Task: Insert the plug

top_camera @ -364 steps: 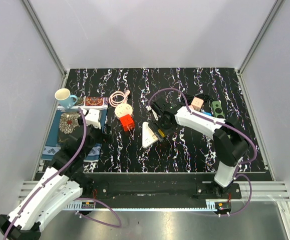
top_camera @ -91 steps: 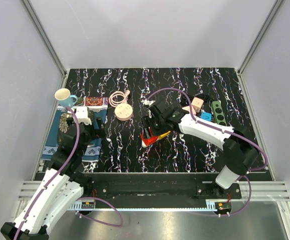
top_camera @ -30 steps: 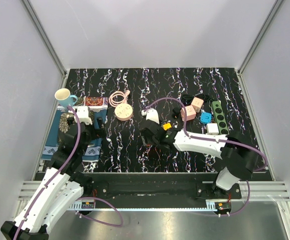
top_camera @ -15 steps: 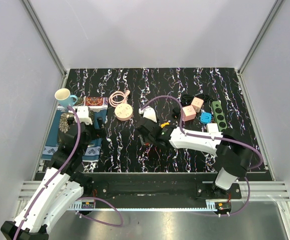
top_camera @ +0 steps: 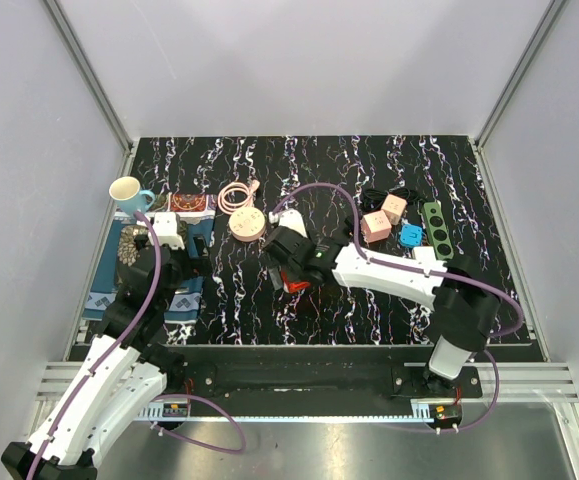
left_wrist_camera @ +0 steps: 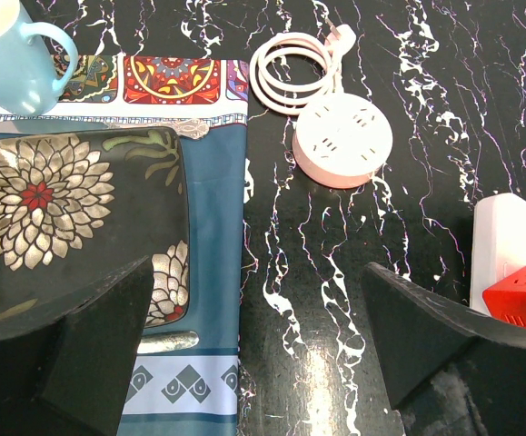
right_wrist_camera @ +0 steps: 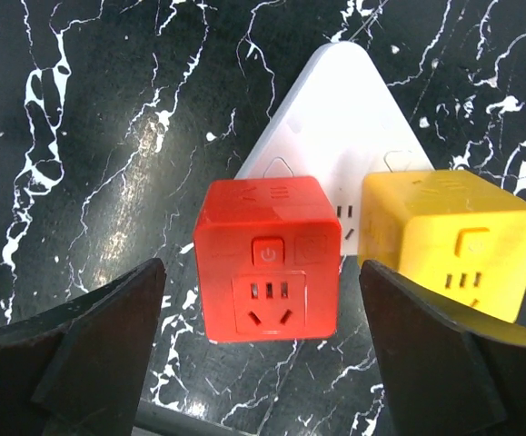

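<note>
A red cube plug (right_wrist_camera: 270,272) stands on the near edge of a white triangular power strip (right_wrist_camera: 335,127), beside a yellow cube plug (right_wrist_camera: 449,241). My right gripper (right_wrist_camera: 261,309) is open, its fingers (right_wrist_camera: 90,345) apart on either side of the red cube and not touching it. In the top view the right gripper (top_camera: 285,258) hovers mid-table, with the red cube (top_camera: 292,284) just in front of it and the white strip (top_camera: 295,223) partly hidden. My left gripper (top_camera: 197,248) is open and empty over the edge of the blue mat (left_wrist_camera: 215,272). The red cube also shows in the left wrist view (left_wrist_camera: 520,295).
A pink round power strip (top_camera: 248,222) with a coiled cable (top_camera: 235,194) lies behind. A mug (top_camera: 129,192) and a dark flowered plate (left_wrist_camera: 72,227) sit on the mat. Pink cubes (top_camera: 376,226), a blue plug (top_camera: 410,234), a white cube (top_camera: 424,256) and a green strip (top_camera: 435,225) lie at the right.
My right gripper has moved up and to the left, open, over the red cube, which stays on the white strip. The left arm has not moved.
</note>
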Controlling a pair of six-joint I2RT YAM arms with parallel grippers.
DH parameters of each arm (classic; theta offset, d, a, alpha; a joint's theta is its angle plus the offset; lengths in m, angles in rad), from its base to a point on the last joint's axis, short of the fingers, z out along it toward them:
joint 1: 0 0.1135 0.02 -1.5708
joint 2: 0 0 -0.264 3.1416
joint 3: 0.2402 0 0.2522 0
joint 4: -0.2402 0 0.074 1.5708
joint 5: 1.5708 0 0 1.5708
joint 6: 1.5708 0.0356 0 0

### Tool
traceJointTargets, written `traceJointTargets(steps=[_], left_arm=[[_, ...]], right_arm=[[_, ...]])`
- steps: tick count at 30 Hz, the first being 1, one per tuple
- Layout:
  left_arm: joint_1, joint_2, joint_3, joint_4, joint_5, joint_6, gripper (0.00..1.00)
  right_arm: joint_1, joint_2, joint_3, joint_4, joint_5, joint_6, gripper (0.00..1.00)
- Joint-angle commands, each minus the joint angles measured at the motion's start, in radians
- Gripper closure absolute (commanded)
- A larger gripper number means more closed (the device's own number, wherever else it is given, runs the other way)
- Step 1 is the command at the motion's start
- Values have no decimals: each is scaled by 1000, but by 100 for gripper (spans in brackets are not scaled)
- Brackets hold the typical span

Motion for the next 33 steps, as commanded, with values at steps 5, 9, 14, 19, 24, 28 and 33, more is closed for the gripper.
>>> traceJointTargets(steps=[5,9,14,19,24,28,33], left_arm=[[5,6,1,29,12,1,1],[5,10,1,30,23,-1,1],[4,12,1,38,67,8,1],[2,23,4,41,92,11,1],[-1,32,4,41,97,13,1],[-3,30,4,41,98,16,1],[-3,20,-5,47,91,21,1]], right_arm=[[5,-142,-112,-26,-19,80,6],[5,-165,-170,22,-74,82,6],[5,-202,-238,66,-88,85,6],[5,-200,-287,134,-145,108,9],[-5,-160,-327,215,-108,120,12],[-45,-119,-339,301,-82,113,13],[-152,-62,-330,417,-105,36,13]])
